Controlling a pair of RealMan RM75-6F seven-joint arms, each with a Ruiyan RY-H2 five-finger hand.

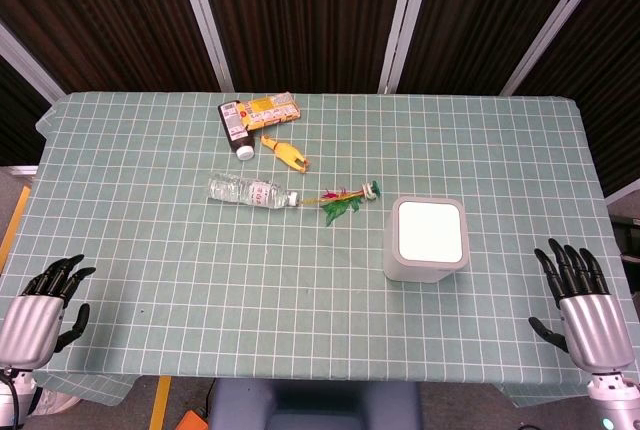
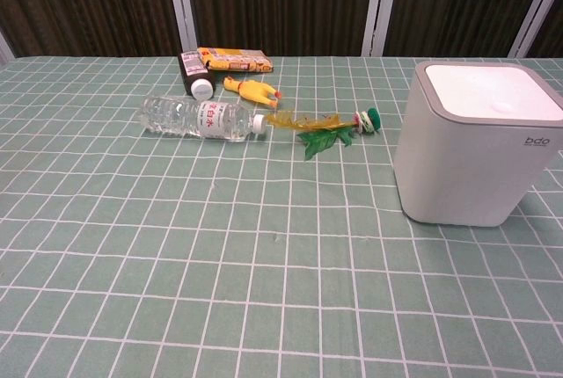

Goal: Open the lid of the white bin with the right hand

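The white bin (image 1: 427, 240) stands on the table right of centre, its flat white lid (image 1: 430, 231) down and flush in a grey rim. In the chest view the white bin (image 2: 475, 145) fills the right side, its lid (image 2: 493, 92) shut. My right hand (image 1: 582, 295) lies near the table's front right corner, well to the right of the bin, fingers spread and holding nothing. At the front left corner my left hand (image 1: 48, 300) rests with fingers apart, empty. Neither hand shows in the chest view.
A clear plastic bottle (image 1: 252, 192) lies on its side left of the bin, with a green-and-yellow artificial sprig (image 1: 345, 200) beside it. Further back lie a yellow rubber chicken (image 1: 284, 153), a dark bottle (image 1: 236, 130) and a yellow packet (image 1: 272, 108). A green checked cloth (image 1: 150, 240) covers the table.
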